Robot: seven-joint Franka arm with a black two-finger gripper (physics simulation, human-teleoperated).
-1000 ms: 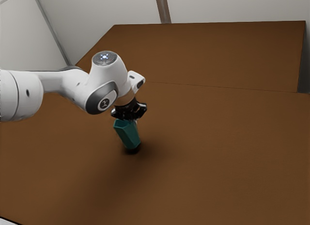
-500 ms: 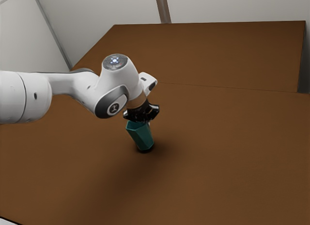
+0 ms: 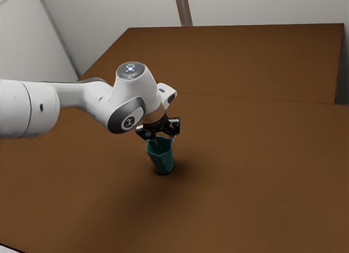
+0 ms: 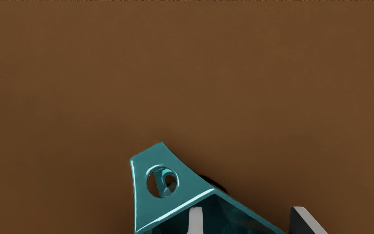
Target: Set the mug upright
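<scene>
Teal mug [image 3: 163, 161]: mouth up, base down, on brown tabletop [image 3: 245, 176], beneath gripper [image 3: 164, 139] | Jaws: spread, one fingertip inside mug's mouth, the other outside its wall | Handle [image 4: 190, 183]: pierced by round hole, beside inner fingertip.

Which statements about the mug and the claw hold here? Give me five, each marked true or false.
1. The mug is teal. True.
2. The mug's opening faces down at the table. False: it faces upward, toward the claw.
3. One finger of the claw reaches inside the mug's opening. True.
4. Both fingers are inside the mug. False: the other is outside its wall.
5. The flat teal part beside the opening has a round hole. True.
</scene>
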